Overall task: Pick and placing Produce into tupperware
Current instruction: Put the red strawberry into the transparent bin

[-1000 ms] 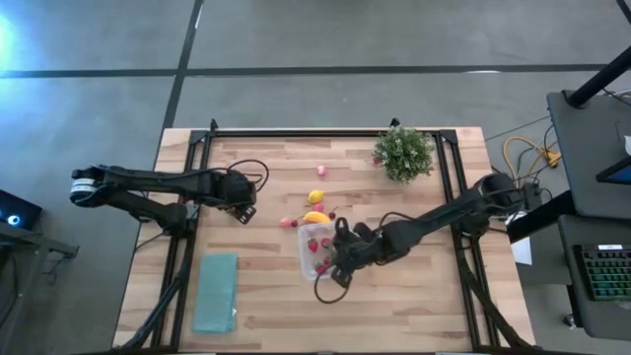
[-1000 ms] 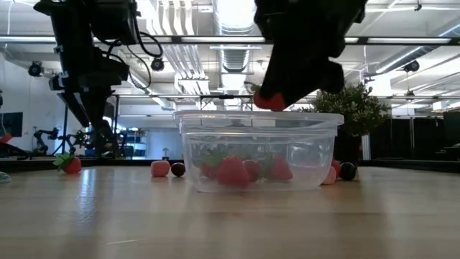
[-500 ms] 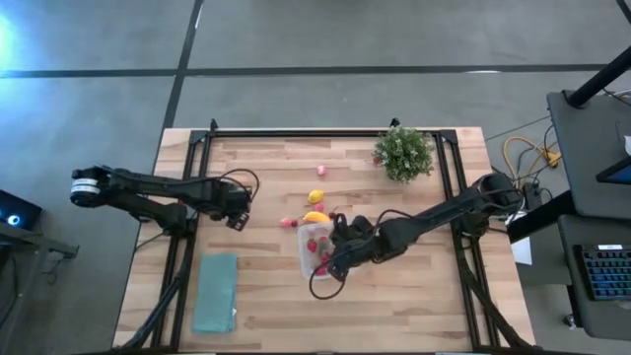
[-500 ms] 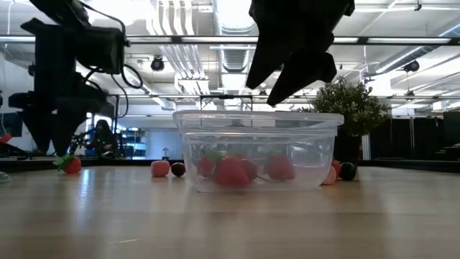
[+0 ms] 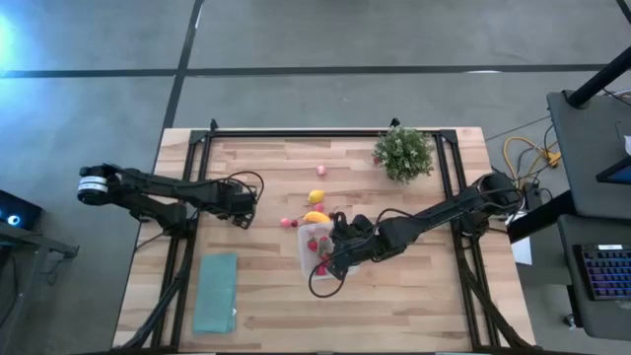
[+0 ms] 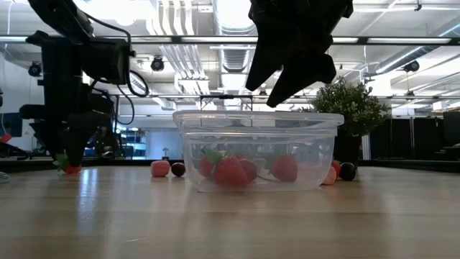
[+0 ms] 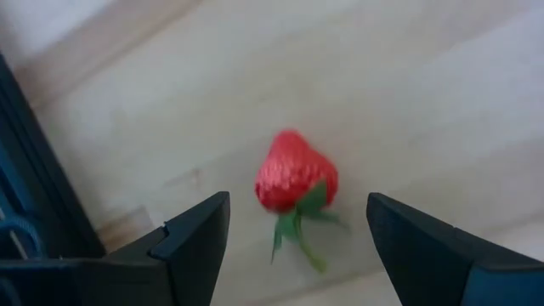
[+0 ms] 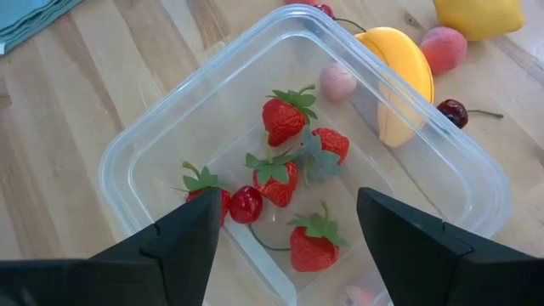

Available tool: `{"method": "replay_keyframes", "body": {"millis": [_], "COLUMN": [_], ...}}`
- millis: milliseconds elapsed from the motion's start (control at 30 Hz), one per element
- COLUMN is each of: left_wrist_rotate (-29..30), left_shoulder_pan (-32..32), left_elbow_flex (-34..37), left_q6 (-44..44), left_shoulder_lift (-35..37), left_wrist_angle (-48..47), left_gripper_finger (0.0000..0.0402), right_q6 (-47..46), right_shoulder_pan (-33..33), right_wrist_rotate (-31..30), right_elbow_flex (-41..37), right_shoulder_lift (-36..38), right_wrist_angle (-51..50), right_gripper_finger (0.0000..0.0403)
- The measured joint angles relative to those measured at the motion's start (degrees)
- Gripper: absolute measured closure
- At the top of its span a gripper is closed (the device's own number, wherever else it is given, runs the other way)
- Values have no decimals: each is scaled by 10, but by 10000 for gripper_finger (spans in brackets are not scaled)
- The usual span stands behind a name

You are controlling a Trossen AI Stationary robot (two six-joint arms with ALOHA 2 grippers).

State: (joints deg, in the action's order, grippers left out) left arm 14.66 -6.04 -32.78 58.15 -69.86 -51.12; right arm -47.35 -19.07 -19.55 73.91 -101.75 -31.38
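Strawberry released from right gripper into tupperware, left gripper lowered around a strawberry

The left arm reaches in from the table's left edge, its left gripper low with fingers spread. The right arm stretches from the right edge toward the middle, right gripper raised, fingers apart.

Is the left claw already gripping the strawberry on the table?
No: in the left wrist view the strawberry lies on the wood between the open left claw, touching neither finger.
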Motion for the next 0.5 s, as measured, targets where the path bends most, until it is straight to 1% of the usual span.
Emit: {"method": "replay_keyframes", "body": {"millis": [100, 233, 300, 400, 500], "left_wrist_rotate": [21, 19, 19, 14, 11], "left_shoulder_pan": [-1, -3, -3, -3, -3], "left_elbow_flex": [-1, 1, 0, -2, -2], "left_q6": [0, 0, -2, -4, -4], "left_shoulder_lift": [-16, -38, -48, -58, -57], "left_wrist_angle": [13, 29, 30, 32, 39], "left_gripper_finger": [139, 140, 147, 169, 202], "right_q6": [0, -2, -4, -6, -6], "right_shoulder_pan": [0, 0, 0, 0, 0], "right_wrist_rotate": [0, 0, 0, 0, 0], "right_elbow_flex": [0, -1, -1, -1, -1], "right_shoulder_lift": [-3, -5, -5, -5, -5], "right_wrist_angle": [1, 1, 0, -1, -1], "right_gripper_finger": [139, 137, 136, 139, 141]}}
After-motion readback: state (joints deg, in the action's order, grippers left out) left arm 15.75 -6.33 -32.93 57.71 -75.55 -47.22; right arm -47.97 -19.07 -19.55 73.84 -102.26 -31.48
